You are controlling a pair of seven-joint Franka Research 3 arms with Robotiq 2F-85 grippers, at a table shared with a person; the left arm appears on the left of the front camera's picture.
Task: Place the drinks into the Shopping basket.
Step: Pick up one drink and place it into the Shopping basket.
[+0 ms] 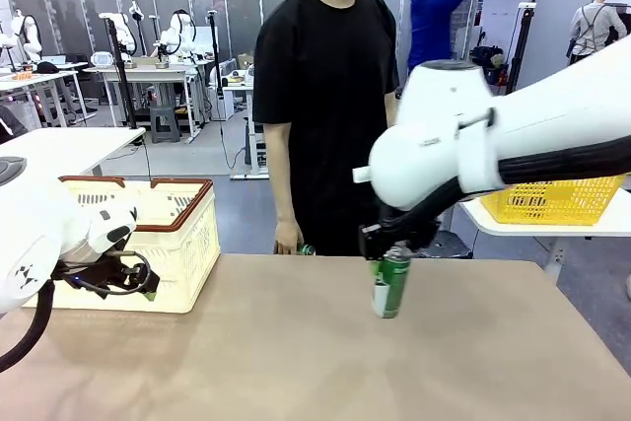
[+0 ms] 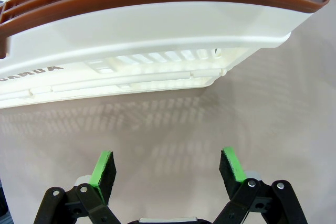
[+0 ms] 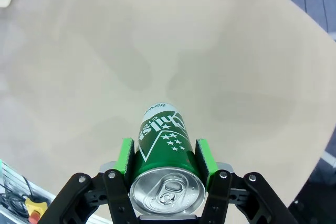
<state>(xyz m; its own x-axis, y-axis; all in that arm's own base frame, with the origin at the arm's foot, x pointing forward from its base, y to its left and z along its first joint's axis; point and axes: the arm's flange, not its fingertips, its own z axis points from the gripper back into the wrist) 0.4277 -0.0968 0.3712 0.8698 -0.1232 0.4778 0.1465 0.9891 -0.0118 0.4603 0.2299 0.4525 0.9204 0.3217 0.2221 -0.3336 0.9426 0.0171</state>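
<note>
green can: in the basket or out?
Out. The green can is clamped in the right tool over the table, well to the right of the Shopping basket.

front: we cannot tell what small green thing (image 1: 307,249) the person's hand (image 1: 288,238) holds, half behind the table (image 1: 296,342) edge | left arm (image 1: 49,234) hides the Shopping basket (image 1: 187,234) near corner | right gripper (image 1: 392,255) covers the green can (image 1: 391,288) top | left wrist: basket cut by top and left edges, lettering (image 2: 31,72) clipped

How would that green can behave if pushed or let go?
Tall and slim, the green can probably tips easily and, being round, would roll. Its smooth metal looks slippery, though green pads of the right gripper clamp both sides.
</note>
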